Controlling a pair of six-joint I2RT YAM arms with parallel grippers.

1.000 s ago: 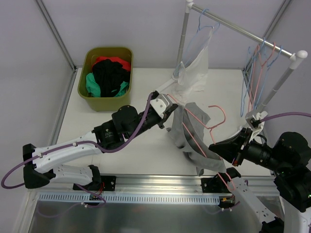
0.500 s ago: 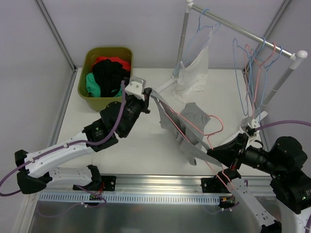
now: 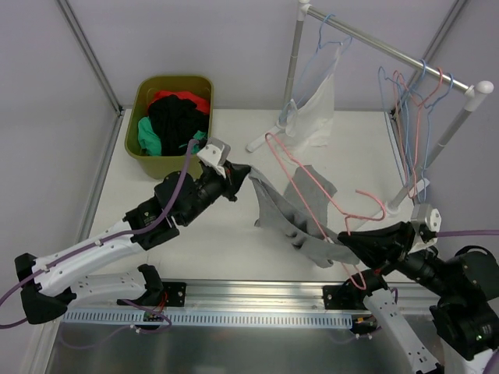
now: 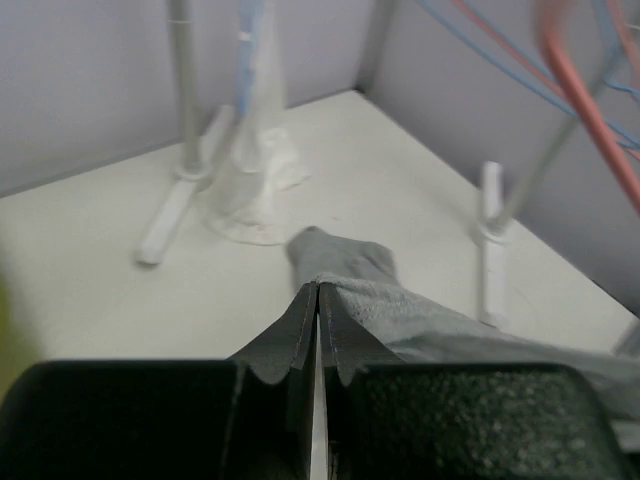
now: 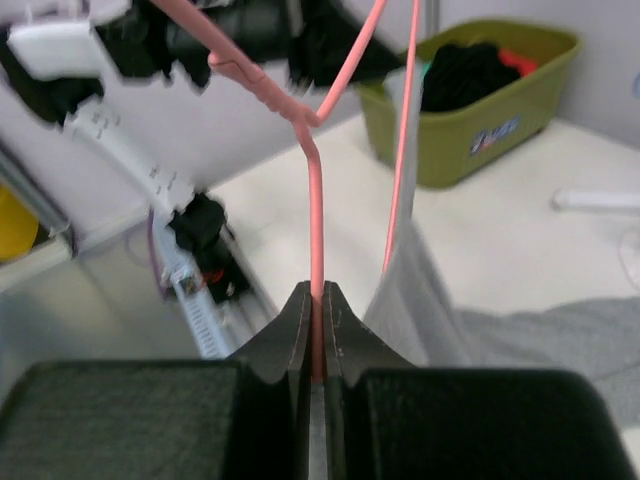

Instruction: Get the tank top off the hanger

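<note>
The grey tank top (image 3: 290,209) is stretched well above the table between my two arms. My left gripper (image 3: 243,173) is shut on its upper left edge; the left wrist view shows grey cloth (image 4: 400,312) pinched at the closed tips (image 4: 317,292). A pink wire hanger (image 3: 310,185) slants across the cloth, with its hook toward the right. My right gripper (image 3: 348,244) is shut on the hanger wire (image 5: 316,210) at the cloth's lower right end, and the grey fabric (image 5: 520,335) hangs beside it. Whether a strap still loops the hanger I cannot tell.
An olive bin (image 3: 139,148) full of clothes stands at the back left. A clothes rack (image 3: 390,51) spans the back right. On it hang a white garment (image 3: 316,101) and several blue and pink hangers (image 3: 409,117). Its feet (image 3: 261,142) rest on the table.
My left gripper pulled the tank top's edge to the left, stretching the cloth. My right gripper stayed nearly in place with the hanger, which swung up and now stands higher over the cloth.
</note>
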